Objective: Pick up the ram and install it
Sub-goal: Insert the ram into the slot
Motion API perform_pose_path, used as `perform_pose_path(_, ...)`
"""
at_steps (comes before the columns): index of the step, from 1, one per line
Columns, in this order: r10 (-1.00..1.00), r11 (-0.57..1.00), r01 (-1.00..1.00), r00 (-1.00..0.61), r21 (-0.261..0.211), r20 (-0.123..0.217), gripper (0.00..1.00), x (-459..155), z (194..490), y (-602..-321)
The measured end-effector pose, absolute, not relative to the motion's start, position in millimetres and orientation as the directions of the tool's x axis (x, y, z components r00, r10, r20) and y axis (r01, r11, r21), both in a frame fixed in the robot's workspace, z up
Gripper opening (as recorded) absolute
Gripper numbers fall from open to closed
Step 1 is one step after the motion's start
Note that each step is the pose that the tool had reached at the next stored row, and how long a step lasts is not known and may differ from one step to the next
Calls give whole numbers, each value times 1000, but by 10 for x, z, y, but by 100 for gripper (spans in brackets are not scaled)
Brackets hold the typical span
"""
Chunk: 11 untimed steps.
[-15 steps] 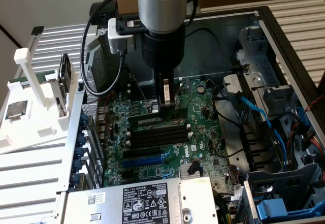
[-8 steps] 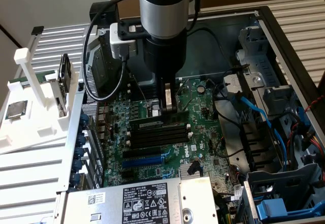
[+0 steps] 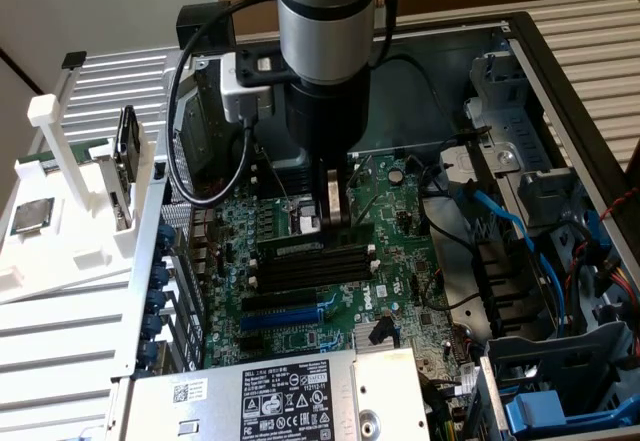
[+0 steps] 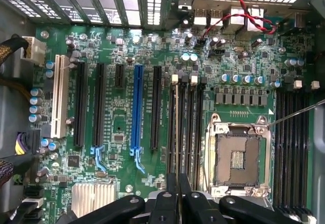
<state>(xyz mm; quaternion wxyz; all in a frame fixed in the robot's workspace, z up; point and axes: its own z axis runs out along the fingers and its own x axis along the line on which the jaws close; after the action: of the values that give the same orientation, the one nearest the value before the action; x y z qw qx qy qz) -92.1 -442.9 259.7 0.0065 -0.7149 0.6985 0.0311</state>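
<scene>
Pressing is the job now, I'd say. The gripper (image 3: 335, 216) stands tip-down, jaws shut tight on what I take for the ram (image 3: 300, 247). It sits edge-up beside the processor socket (image 4: 238, 158), mid-motherboard (image 3: 400, 211). Best push straight down, evenly, so neither end lifts.

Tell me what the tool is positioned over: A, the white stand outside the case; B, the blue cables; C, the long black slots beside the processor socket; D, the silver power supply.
C: the shut tool stands over the long black slots, next to the processor socket.
</scene>
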Motion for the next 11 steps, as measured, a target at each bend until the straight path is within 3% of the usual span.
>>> perform_pose_path(11, -1000, -23, -999, 22, 28, -20, 13, -928, 2553, -4335)
